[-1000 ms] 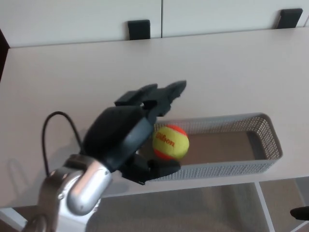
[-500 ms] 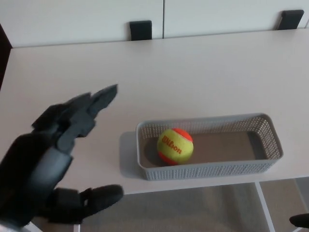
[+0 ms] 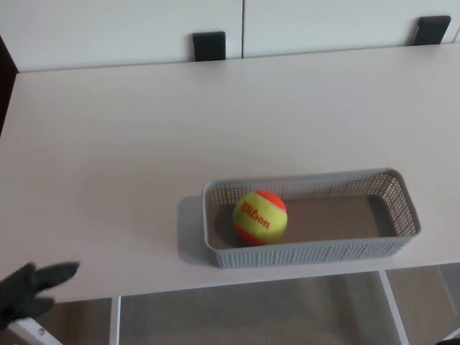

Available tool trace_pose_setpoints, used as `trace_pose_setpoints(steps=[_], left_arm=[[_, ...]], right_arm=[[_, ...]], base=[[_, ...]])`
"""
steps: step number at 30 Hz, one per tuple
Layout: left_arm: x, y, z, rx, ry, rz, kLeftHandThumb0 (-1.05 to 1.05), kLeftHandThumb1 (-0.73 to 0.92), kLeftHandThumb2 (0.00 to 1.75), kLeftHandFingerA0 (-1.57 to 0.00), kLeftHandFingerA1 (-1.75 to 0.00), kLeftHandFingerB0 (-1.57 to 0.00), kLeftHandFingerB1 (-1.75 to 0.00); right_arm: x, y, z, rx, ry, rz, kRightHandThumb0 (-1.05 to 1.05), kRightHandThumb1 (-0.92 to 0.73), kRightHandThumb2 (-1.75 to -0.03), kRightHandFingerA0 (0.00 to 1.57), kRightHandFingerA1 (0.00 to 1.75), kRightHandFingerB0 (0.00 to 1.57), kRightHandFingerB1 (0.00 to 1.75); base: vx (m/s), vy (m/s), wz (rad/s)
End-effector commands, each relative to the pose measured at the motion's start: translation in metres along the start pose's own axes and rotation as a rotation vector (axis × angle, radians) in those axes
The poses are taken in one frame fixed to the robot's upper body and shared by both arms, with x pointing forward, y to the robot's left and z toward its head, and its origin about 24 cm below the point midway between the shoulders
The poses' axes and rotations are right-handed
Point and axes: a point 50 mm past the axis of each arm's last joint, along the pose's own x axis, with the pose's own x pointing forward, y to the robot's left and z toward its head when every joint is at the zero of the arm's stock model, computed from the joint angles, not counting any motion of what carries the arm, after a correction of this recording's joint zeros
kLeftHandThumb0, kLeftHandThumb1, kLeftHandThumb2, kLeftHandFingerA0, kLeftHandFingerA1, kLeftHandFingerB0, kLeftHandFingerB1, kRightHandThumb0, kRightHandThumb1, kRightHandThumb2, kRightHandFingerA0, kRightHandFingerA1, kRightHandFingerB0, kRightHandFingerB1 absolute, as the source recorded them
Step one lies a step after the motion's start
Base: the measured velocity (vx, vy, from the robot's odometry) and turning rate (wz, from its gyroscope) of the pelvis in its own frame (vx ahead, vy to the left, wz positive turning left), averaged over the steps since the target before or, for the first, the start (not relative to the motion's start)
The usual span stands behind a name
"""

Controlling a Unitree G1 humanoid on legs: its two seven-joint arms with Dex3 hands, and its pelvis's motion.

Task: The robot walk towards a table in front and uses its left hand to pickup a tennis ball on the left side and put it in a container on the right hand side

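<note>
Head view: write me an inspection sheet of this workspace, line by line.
Surface: pale table; only the basket stands on it.
Job's things: tennis ball lies inside the grey mesh basket, at its left end.
Clutter: nothing seen.
Hands: left hand at the lower left corner, off the table's near edge, open and holding nothing; right hand not in view.
Cables: nothing seen.
Surroundings: black block and second block at the table's far edge; white panels behind; carpet below.

Tennis ball lies at the left end inside the container — on the table, front right.
</note>
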Motion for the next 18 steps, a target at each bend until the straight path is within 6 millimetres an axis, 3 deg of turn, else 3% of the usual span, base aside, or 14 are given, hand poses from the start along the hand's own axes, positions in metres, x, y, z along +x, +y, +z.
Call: trace_pose_setpoints(steps=[1, 8, 9, 14, 15, 18], left_arm=[[-0.063, 0.024, -0.051, -0.225, -0.032, -0.232, -0.53, 0.59, 0.58, -0.42, -0.42, -0.35, -0.35], [-0.069, 0.022, -0.080, -0.267, 0.071, -0.265, -0.54, 0.58, 0.57, -0.44, -0.43, -0.37, -0.35], [-0.069, 0.022, -0.086, -0.271, 0.114, -0.267, -0.51, 0.45, 0.82, -0.41, -0.57, -0.25, -0.46], [-0.054, 0.008, -0.115, -0.311, 0.226, -0.240, -0.50, 0.48, 0.86, -0.41, -0.59, -0.24, -0.48], [-0.047, -0.002, -0.125, -0.334, 0.279, -0.216, -0.60, 0.62, 0.60, -0.40, -0.43, -0.32, -0.35], [-0.028, -0.022, -0.140, -0.328, 0.372, -0.177, -0.58, 0.67, 0.60, -0.38, -0.42, -0.29, -0.34]], right_arm=[[-0.008, 0.002, -0.019, -0.021, 0.023, -0.020, -0.39, -0.45, -0.70, 0.65, 0.58, 0.56, 0.52], [-0.011, 0.000, -0.024, -0.012, 0.032, -0.025, -0.38, -0.45, -0.69, 0.66, 0.58, 0.57, 0.52], [-0.011, 0.000, -0.024, -0.011, 0.032, -0.026, -0.37, -0.45, -0.69, 0.65, 0.58, 0.57, 0.52], [-0.010, 0.000, -0.026, -0.014, 0.033, -0.027, -0.38, -0.45, -0.69, 0.67, 0.59, 0.57, 0.52], [-0.011, 0.002, -0.027, -0.015, 0.035, -0.025, -0.38, -0.45, -0.69, 0.67, 0.59, 0.57, 0.52], [-0.010, 0.003, -0.029, 0.000, 0.040, -0.029, -0.38, -0.45, -0.69, 0.65, 0.59, 0.56, 0.52]], base=[[0.00, 0.000, 0.00], [0.00, 0.000, 0.00], [0.00, 0.000, 0.00], [0.00, 0.000, 0.00], [0.00, 0.000, 0.00], [0.00, 0.000, 0.00]])
